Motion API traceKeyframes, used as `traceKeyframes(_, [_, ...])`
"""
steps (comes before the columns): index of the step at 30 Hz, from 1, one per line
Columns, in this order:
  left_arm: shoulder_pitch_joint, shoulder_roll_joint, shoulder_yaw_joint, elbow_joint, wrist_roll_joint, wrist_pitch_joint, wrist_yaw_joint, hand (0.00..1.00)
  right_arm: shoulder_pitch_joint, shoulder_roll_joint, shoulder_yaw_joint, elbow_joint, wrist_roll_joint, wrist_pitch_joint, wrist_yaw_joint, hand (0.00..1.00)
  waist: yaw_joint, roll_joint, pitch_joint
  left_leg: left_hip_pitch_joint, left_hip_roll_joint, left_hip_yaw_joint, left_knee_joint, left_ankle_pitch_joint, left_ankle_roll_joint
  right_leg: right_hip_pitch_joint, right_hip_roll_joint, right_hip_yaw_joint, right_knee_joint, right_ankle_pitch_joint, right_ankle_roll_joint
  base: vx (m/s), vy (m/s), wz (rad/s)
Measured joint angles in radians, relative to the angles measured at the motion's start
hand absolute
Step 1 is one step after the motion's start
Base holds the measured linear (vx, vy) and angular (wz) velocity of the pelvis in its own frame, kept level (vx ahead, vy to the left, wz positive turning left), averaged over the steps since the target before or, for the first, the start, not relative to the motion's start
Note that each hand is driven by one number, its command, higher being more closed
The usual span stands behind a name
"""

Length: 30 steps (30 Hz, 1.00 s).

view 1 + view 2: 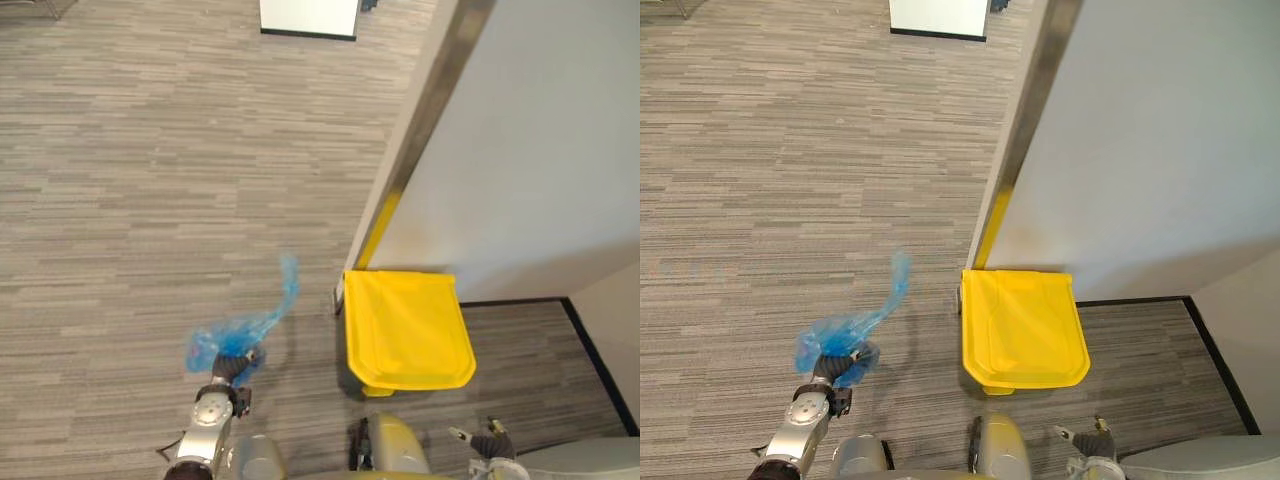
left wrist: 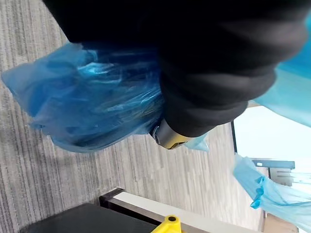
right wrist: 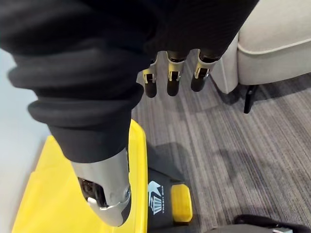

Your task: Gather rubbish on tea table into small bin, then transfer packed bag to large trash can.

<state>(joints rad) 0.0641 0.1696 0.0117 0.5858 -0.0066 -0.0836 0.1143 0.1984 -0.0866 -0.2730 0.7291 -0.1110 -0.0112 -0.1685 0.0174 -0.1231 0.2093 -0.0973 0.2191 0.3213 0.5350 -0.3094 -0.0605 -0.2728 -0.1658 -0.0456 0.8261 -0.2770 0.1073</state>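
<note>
The left hand (image 1: 232, 368) has its fingers curled into the gathered neck of a thin blue plastic rubbish bag (image 1: 225, 340). The bag bunches round the hand clear of the floor, with a loose tail trailing beyond it. It looks light, limp and slippery, and likely to tear if snagged, so the bunched neck is the sound hold. Right of that hand stands the large yellow plastic trash can (image 1: 408, 330), lid down. Further right, the right hand (image 1: 488, 438) hangs with relaxed fingers, empty.

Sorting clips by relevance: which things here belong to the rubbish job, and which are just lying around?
Job:
- crumpled blue plastic bag, clutched in the left hand
- large yellow-lidded trash can, lid closed
- right hand, open, idle

Lying about:
- beige upholstered seat
- white cabinet
</note>
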Motion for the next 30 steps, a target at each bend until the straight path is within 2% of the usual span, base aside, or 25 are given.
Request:
traceKeyframes(1, [0.020,-0.002,0.010,0.001,0.000,0.004,0.003,1.00,-0.011,-0.002,0.016,-0.001,0.000,-0.011,0.000,0.00,0.001,-0.003,-0.006,-0.020,0.025,-0.010,0.013,0.015,-0.031,0.009,0.034,0.010,-0.049,-0.041,0.008,-0.15,-0.332,0.00])
traceKeyframes(2, [0.025,0.000,0.017,0.001,-0.001,0.006,0.004,1.00,-0.014,-0.005,0.017,0.000,0.000,-0.014,-0.001,0.00,0.004,0.007,-0.012,-0.029,0.030,-0.010,0.011,0.018,-0.038,0.013,0.050,0.012,-0.081,-0.045,0.007,-0.17,-0.282,-0.37])
traceKeyframes(3, [0.043,-0.029,0.031,0.001,-0.003,0.008,0.015,1.00,-0.030,-0.018,0.023,-0.005,0.000,-0.026,-0.003,0.00,0.021,0.048,-0.037,-0.062,0.068,-0.009,-0.022,0.038,-0.066,0.022,0.114,0.025,-0.218,-0.056,-0.018,-0.18,-0.296,-0.78])
traceKeyframes(4, [0.048,-0.050,0.032,0.000,-0.023,0.007,0.023,1.00,-0.062,-0.041,0.047,-0.001,0.000,-0.032,-0.004,0.00,0.036,0.084,-0.027,-0.069,0.109,0.005,-0.076,0.095,-0.064,0.011,0.148,0.023,-0.243,-0.032,-0.059,-0.19,-0.294,-0.75])
traceKeyframes(5, [0.052,-0.048,0.028,0.000,-0.026,0.007,0.021,1.00,-0.062,-0.042,0.050,-0.001,0.000,-0.035,-0.003,0.00,0.030,0.074,-0.030,-0.070,0.090,0.012,-0.084,0.112,-0.074,0.009,0.133,0.035,-0.250,-0.029,-0.056,-0.15,-0.308,-0.41])
traceKeyframes(7, [0.066,-0.072,0.024,0.020,-0.035,0.010,0.023,1.00,-0.080,-0.070,0.047,0.038,0.000,-0.027,-0.005,0.00,0.009,0.091,-0.019,-0.054,0.081,-0.037,-0.126,0.158,-0.077,-0.005,0.160,0.043,-0.228,-0.019,-0.096,-0.14,-0.234,-0.15])
traceKeyframes(9, [0.074,-0.083,0.024,0.028,-0.044,0.010,0.021,1.00,-0.083,-0.089,0.042,0.044,0.000,-0.024,-0.005,0.00,-0.004,0.108,-0.022,-0.054,0.070,-0.069,-0.144,0.161,-0.077,-0.010,0.173,0.039,-0.245,-0.004,-0.116,-0.15,-0.167,-0.15])
traceKeyframes(10, [0.071,-0.088,0.024,0.032,-0.044,0.010,0.020,1.00,-0.081,-0.099,0.035,0.050,0.000,-0.024,-0.006,0.00,-0.006,0.117,-0.023,-0.052,0.055,-0.069,-0.154,0.161,-0.076,-0.013,0.177,0.037,-0.264,0.008,-0.114,-0.14,-0.100,-0.06])
traceKeyframes(13, [0.071,-0.088,0.025,0.032,-0.044,0.008,0.018,1.00,-0.075,-0.098,0.031,0.076,0.000,-0.023,-0.006,0.00,-0.005,0.122,-0.024,-0.032,0.008,-0.067,-0.152,0.144,-0.053,-0.008,0.173,0.036,-0.326,0.045,-0.129,-0.14,0.002,-0.04])
traceKeyframes(14, [0.071,-0.089,0.025,0.035,-0.044,0.007,0.017,1.00,-0.074,-0.094,0.022,0.087,0.002,-0.023,-0.006,0.00,-0.006,0.122,-0.024,-0.015,-0.022,-0.070,-0.169,0.134,-0.044,-0.002,0.164,0.033,-0.357,0.057,-0.122,-0.09,0.105,-0.10])
traceKeyframes(15, [0.073,-0.089,0.026,0.045,-0.044,0.007,0.016,1.00,-0.073,-0.089,-0.002,0.096,0.003,-0.023,-0.006,0.00,-0.005,0.144,-0.031,0.024,-0.047,-0.070,-0.267,0.132,-0.036,0.013,0.160,0.027,-0.398,0.070,-0.103,-0.03,0.109,-0.08])
traceKeyframes(16, [0.069,-0.087,0.031,0.052,-0.043,0.007,0.017,1.00,-0.074,-0.087,-0.005,0.102,0.003,-0.023,-0.006,0.00,-0.006,0.141,-0.031,0.029,-0.051,-0.066,-0.292,0.143,-0.028,0.016,0.154,0.027,-0.413,0.082,-0.097,-0.04,0.101,0.01])
traceKeyframes(17, [0.067,-0.087,0.032,0.055,-0.043,0.007,0.017,1.00,-0.073,-0.089,-0.009,0.104,0.004,-0.023,-0.005,0.00,-0.007,0.141,-0.031,0.030,-0.060,-0.067,-0.311,0.155,-0.026,0.023,0.147,0.026,-0.442,0.123,-0.093,-0.05,0.069,0.07])
traceKeyframes(21, [0.063,-0.085,0.031,0.077,-0.041,0.007,0.016,1.00,-0.072,-0.085,-0.041,0.119,0.005,-0.023,-0.006,0.00,-0.008,0.153,-0.036,0.046,-0.064,-0.049,-0.333,0.163,-0.029,0.064,0.146,0.035,-0.528,0.173,-0.073,0.01,0.105,-0.08])
traceKeyframes(30, [0.065,-0.055,0.040,0.114,-0.022,0.008,0.018,1.00,-0.100,-0.085,-0.044,0.123,0.025,-0.023,-0.006,0.00,-0.009,0.158,-0.038,0.111,-0.085,0.003,-0.382,0.176,-0.020,0.136,0.155,0.094,-0.666,0.252,-0.063,0.08,0.063,-0.22])
